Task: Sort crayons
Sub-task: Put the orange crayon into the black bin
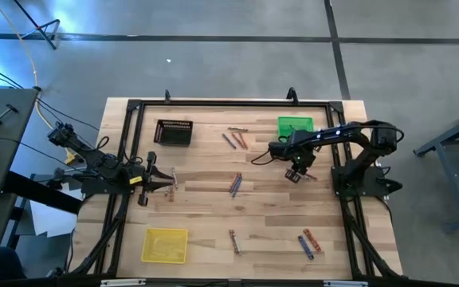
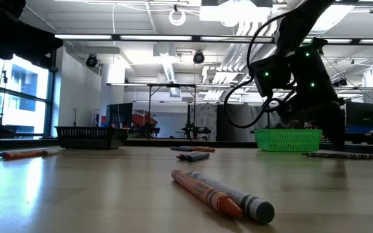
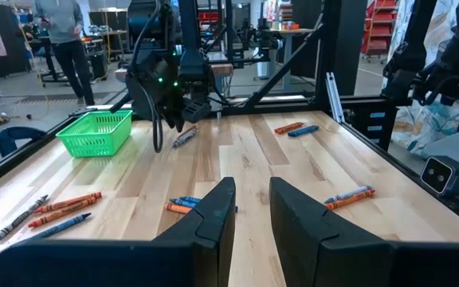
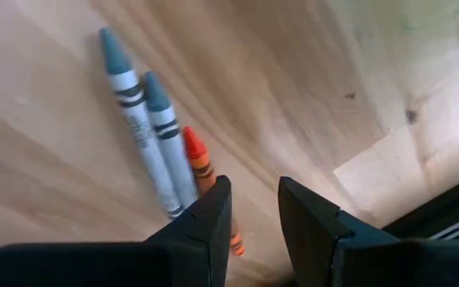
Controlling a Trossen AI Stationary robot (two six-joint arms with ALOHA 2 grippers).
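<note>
We are looking straight down the right wrist view at three thin paper-wrapped wax crayons (image 4: 166, 151) lying side by side on the pale wooden plank table (image 4: 309, 88), two grey-blue and one orange, filling the left half of that frame. They should handle as light, stiff little sticks, brittle if squeezed hard and apt to roll on their round sides, so we would pinch one across the middle of its paper wrapper (the paper looks less slippery than the bare wax tip). The right gripper (image 4: 253, 211) hangs just above them, fingers parted with nothing between, the orange crayon's end passing under its left finger. In the high view more crayons lie scattered: a few at upper centre, some mid-table, others at lower right, with the green mesh basket (image 1: 295, 125) at upper right. The left gripper (image 3: 252, 219) waits at the table's left edge, fingers slightly apart and empty.
</note>
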